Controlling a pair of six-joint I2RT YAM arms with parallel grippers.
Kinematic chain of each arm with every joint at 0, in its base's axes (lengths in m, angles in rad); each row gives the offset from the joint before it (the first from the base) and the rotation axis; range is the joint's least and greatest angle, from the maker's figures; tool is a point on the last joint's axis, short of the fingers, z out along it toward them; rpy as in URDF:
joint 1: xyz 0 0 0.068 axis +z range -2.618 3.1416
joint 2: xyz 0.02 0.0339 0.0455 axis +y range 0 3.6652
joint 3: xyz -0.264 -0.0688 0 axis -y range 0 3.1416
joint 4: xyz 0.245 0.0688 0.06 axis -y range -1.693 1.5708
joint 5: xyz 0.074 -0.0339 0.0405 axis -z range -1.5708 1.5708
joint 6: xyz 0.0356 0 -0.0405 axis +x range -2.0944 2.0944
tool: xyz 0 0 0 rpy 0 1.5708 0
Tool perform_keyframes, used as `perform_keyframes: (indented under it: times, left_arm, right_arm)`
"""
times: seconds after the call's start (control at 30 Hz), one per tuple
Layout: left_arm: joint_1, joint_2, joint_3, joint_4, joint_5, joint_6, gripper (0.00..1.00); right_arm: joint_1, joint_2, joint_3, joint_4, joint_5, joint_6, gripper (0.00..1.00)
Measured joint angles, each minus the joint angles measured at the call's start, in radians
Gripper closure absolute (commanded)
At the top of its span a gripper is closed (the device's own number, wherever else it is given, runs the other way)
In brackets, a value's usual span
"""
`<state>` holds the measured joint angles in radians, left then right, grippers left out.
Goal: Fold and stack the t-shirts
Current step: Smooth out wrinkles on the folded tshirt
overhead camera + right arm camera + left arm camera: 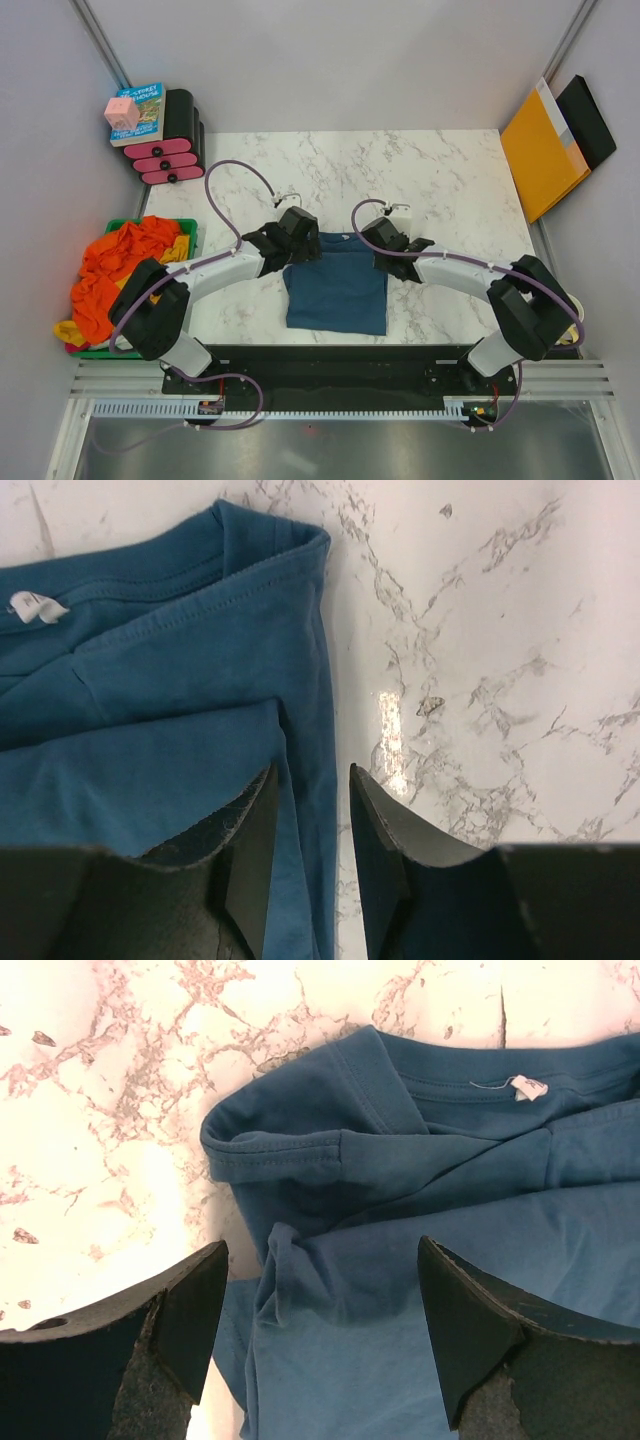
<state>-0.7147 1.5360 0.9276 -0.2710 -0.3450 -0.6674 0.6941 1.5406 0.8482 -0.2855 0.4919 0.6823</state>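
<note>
I find the dark teal t-shirt (337, 290) lying on the marble table (450, 190) at the centre of the overhead frame, folded to a rough rectangle with its collar end towards the top. The left gripper (320, 1250) hangs over the shirt's upper left corner with its jaws spread wide and holding nothing, a tucked-in sleeve bunched just beyond them. The right gripper (312, 772) sits at the upper right corner, jaws drawn narrow astride the cloth's side edge. They do not pinch it. A white neck label (528, 1087) shows inside the collar. The orange t-shirt (125, 265) and a mustard yellow one (70, 330) lie heaped in the green bin (190, 228) at the left edge.
</note>
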Motion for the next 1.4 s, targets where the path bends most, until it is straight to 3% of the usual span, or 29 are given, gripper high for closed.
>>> perform_keyframes:
  times: [0.63,0.93,1.1,1.17,1.27,1.4]
  left_arm:
    - [0.0,0.004,0.0,0.016,0.016,0.003,0.18]
    - [0.002,0.004,0.0,0.016,0.016,0.005,0.18]
    - [0.002,0.004,0.0,0.016,0.017,0.005,0.19]
    - [0.002,0.004,0.0,0.016,0.017,0.005,0.19]
    - [0.002,0.004,0.0,0.016,0.018,0.005,0.19]
    - [0.002,0.004,0.0,0.016,0.018,0.005,0.19]
  right_arm:
    - [-0.005,0.048,-0.024,0.088,-0.032,0.014,0.62]
    - [-0.005,0.074,-0.023,0.117,-0.052,0.022,0.82]
    - [-0.005,0.074,-0.023,0.121,-0.053,0.022,0.81]
    - [-0.005,0.074,-0.022,0.121,-0.054,0.022,0.71]
    - [-0.005,0.074,-0.019,0.121,-0.054,0.022,0.64]
    - [-0.005,0.074,-0.011,0.121,-0.055,0.021,0.64]
